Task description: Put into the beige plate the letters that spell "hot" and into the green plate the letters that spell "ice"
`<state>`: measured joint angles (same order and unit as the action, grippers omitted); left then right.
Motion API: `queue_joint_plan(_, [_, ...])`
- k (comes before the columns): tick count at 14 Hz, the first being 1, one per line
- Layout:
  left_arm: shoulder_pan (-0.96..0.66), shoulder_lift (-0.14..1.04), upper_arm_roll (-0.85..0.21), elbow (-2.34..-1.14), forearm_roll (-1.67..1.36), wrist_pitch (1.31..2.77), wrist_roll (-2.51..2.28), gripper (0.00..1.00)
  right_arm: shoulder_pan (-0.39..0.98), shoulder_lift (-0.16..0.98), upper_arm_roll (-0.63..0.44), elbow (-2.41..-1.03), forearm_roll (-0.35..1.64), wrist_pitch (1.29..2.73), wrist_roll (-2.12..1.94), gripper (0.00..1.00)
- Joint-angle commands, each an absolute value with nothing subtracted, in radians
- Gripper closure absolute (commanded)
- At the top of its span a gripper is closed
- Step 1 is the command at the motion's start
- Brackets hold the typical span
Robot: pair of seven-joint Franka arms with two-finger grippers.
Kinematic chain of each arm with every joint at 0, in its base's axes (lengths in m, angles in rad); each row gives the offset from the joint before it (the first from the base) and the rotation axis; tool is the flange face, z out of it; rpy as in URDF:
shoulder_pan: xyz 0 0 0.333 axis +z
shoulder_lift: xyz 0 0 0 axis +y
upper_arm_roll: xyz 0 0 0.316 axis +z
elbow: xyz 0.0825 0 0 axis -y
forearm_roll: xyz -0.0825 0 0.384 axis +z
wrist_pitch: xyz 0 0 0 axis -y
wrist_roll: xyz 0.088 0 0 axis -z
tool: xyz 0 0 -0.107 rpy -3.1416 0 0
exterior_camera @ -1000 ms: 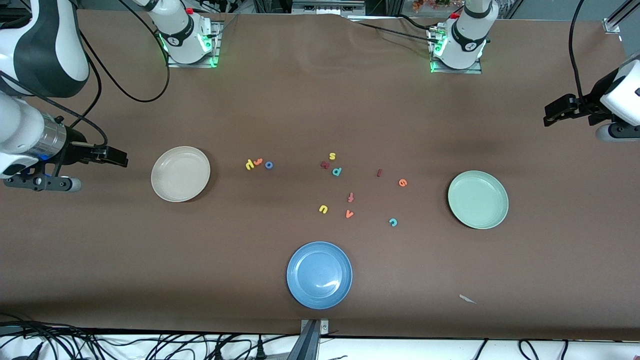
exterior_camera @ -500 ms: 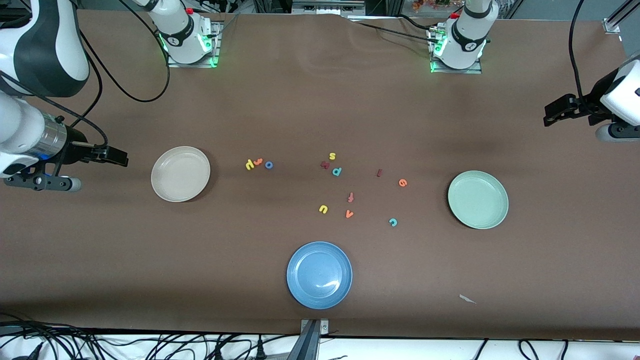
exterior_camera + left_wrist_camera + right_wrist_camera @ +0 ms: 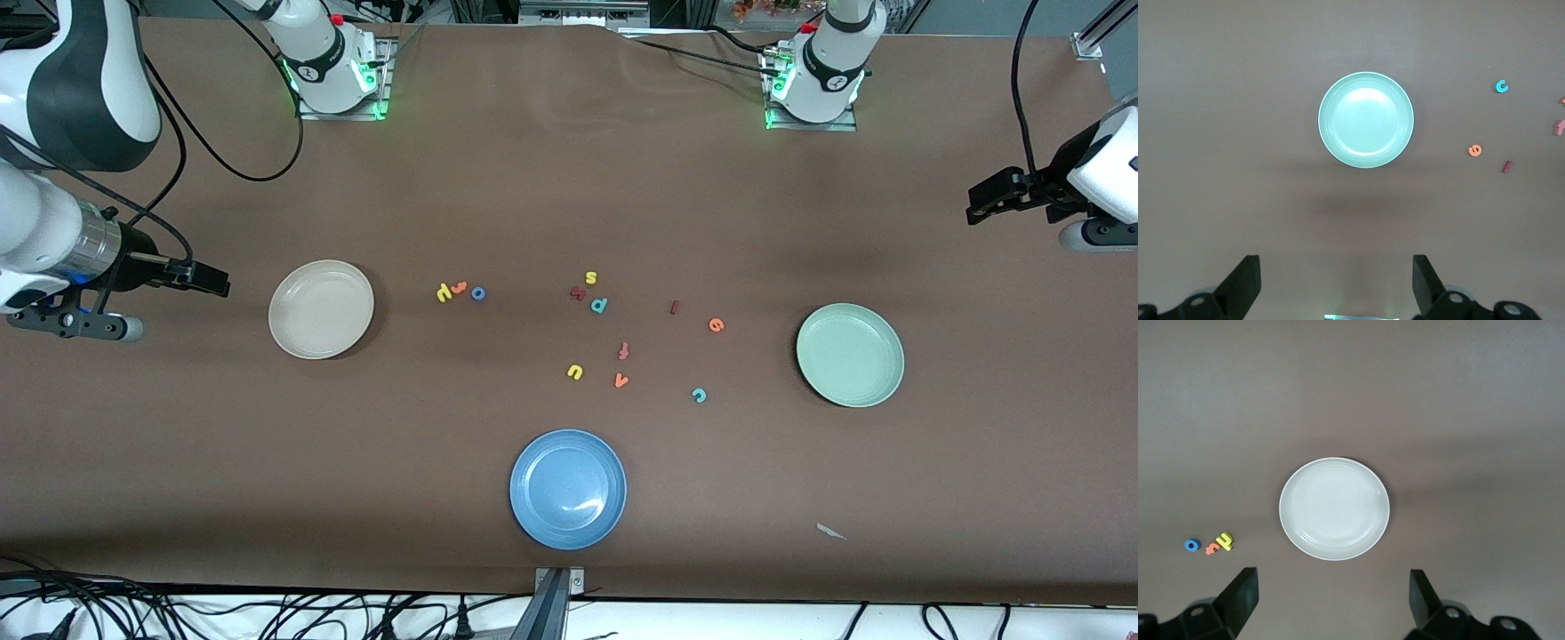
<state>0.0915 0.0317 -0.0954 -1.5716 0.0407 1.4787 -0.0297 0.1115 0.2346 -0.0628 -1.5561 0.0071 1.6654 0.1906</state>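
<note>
- The letters that spell "hot" lie on the tabletop in a tight row between the beige plate (image 3: 321,309) and the middle cluster: the yellow h (image 3: 444,292) nearest that plate, the orange t (image 3: 459,286) touching it, the blue o (image 3: 478,292) just beside.
- The beige plate sits toward the right arm's end of the tabletop, with nothing in it.
- The letters that spell "ice" are spread apart: the dark red i (image 3: 675,308), the orange e (image 3: 717,325) beside it toward the green plate (image 3: 850,355), and the teal c (image 3: 699,395) nearer the front camera.
- The green plate sits toward the left arm's end, also holding nothing.
- Other letters in the middle: yellow s (image 3: 591,277), a dark red letter (image 3: 578,293), teal p (image 3: 599,305), red-orange f (image 3: 624,350), yellow u (image 3: 575,372), orange v (image 3: 621,381).
- A blue plate (image 3: 568,488) lies near the tabletop's front edge, at its middle.
- The right gripper (image 3: 1331,597) hangs high over the right arm's end, fingers spread wide, holding nothing.
- The left gripper (image 3: 1336,283) hangs over the left arm's end, fingers likewise wide apart, nothing between them.
</note>
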Motion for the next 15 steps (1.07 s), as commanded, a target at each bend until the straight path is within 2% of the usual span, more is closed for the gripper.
queue_joint_plan(1, [0.092,0.021,-0.095,-1.575,0.026,1.479,-0.011,0.00,0.112,0.206,-0.055,-1.575,0.018,1.654,0.212,0.00])
queue_joint_plan(15, [0.091,0.021,-0.097,-1.577,0.026,1.479,-0.011,0.00,0.112,0.204,-0.058,-1.577,0.020,1.643,0.198,0.00])
